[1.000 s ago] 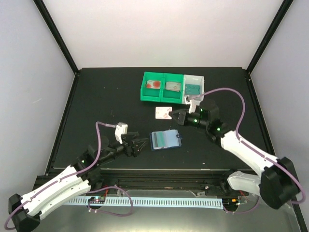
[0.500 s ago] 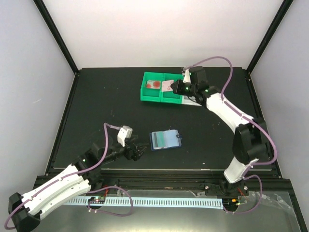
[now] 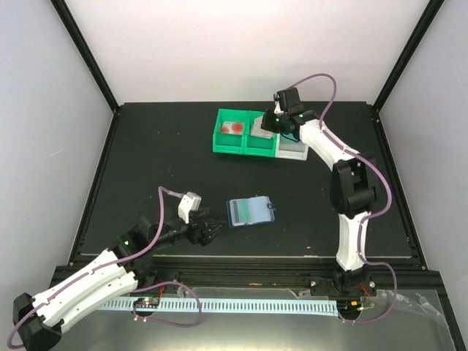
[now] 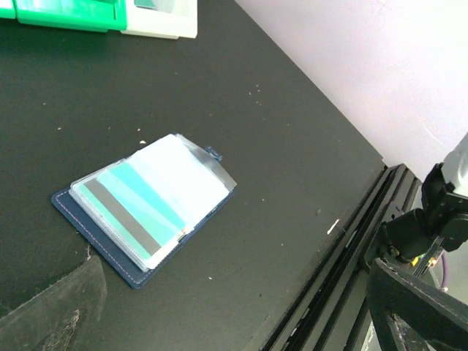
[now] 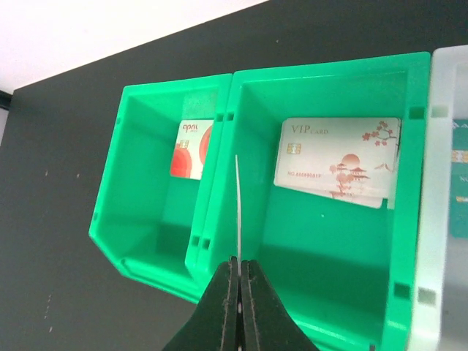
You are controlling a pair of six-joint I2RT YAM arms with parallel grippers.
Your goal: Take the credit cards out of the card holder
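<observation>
The card holder [image 3: 251,211] lies open on the black table, navy outside with clear pockets; a teal card [image 4: 131,208] with a grey stripe shows inside the card holder [image 4: 172,241]. My left gripper [image 3: 212,232] stands open just left of it, touching nothing; one grey finger [image 4: 51,307] shows at the lower left of the left wrist view. My right gripper [image 5: 239,267] is shut on a thin pale credit card [image 5: 238,205], seen edge-on, above the wall between the two green trays. From above, the right gripper [image 3: 269,126] hovers over the trays at the back.
The left green tray [image 5: 139,219] holds a red and white card [image 5: 191,150]. The middle green tray [image 5: 329,248] holds a white card with red pictures [image 5: 336,164]. A white tray [image 5: 439,219] to their right holds a teal card [image 5: 459,190]. The table's rail [image 4: 351,256] runs near the holder.
My right arm has swung from beside the holder back to the trays, carrying the card. The left gripper has shifted slightly toward the holder and stays open.
</observation>
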